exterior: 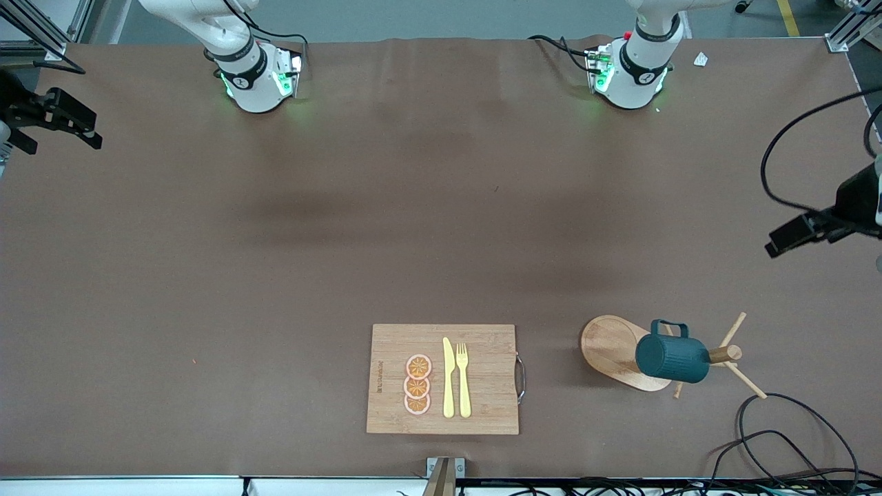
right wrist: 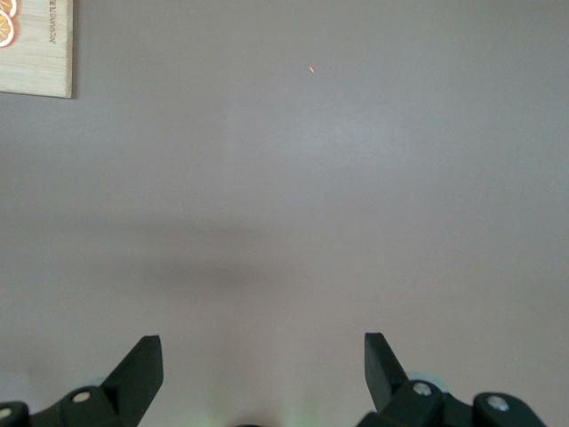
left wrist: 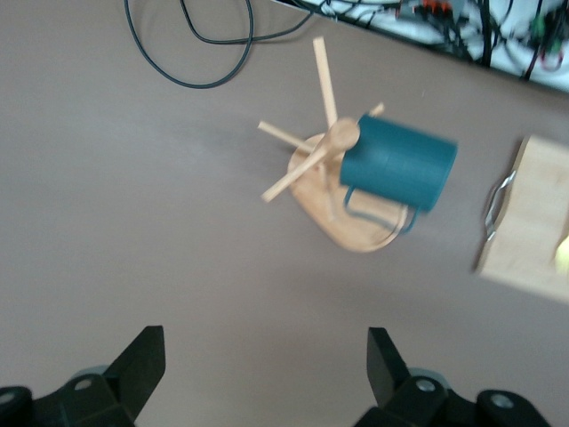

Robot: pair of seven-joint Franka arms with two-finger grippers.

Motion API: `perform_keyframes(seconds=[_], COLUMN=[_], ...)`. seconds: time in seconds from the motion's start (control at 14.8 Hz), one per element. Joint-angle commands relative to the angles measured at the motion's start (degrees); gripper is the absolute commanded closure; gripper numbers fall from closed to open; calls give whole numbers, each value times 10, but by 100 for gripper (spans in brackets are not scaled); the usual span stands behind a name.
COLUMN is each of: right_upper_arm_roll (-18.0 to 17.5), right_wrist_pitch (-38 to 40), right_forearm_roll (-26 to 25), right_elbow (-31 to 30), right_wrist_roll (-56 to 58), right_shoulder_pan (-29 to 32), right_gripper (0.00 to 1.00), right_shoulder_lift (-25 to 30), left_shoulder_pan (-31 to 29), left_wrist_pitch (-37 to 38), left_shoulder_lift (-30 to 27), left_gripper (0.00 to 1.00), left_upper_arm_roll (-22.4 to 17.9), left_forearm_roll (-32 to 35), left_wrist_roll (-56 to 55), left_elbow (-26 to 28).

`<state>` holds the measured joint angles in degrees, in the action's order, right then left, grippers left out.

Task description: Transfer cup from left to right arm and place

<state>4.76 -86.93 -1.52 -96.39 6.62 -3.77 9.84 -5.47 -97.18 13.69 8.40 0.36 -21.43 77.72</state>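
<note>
The cup [exterior: 672, 356], a dark teal ribbed mug with a loop handle, hangs tilted on a peg of the wooden rack [exterior: 610, 348], toward the left arm's end of the table and near the front edge. The left wrist view shows the cup [left wrist: 400, 165] on the rack [left wrist: 351, 222] some way off from my left gripper [left wrist: 265, 342], which is open and empty. That left gripper [exterior: 792, 238] hangs in the air over bare table at the left arm's end. My right gripper [right wrist: 262, 351] is open and empty over bare table; it [exterior: 69, 120] hangs at the right arm's end.
A wooden cutting board [exterior: 482, 358] with a yellow knife [exterior: 448, 379], a yellow fork [exterior: 463, 379] and three orange slices [exterior: 417, 384] lies near the front edge, mid-table. Black cables [exterior: 778, 441] loop on the table by the rack, nearer the front camera.
</note>
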Motion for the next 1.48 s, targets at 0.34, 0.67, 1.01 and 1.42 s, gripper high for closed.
perform_keyframes(seconds=[0.34,0.67,1.01,1.42], right_upper_arm_roll=[1,2,2,2], right_wrist_pitch=[4,6,9,6], right_forearm_roll=[-6,-5,-1,-8], right_elbow=[10,10,33,33], right_wrist_roll=[3,-2,1,3], right_shoulder_pan=[-5,2,3,2], right_gripper=[0,0,0,0], right_shoulder_lift=[-13,-18,-33,-37], left_shoulder_pan=[3,7,9,3], left_wrist_pitch=[-46,-85,-132,-185], left_shoulder_lift=[56,97,110,137], left_gripper=[5,3,0,0], left_upper_arm_roll=[1,0,6,5], left_forearm_roll=[-67,-101,-106,-197], left_wrist_roll=[-127,-292,-362,-379], left_elbow=[-25,-24,-21,-19])
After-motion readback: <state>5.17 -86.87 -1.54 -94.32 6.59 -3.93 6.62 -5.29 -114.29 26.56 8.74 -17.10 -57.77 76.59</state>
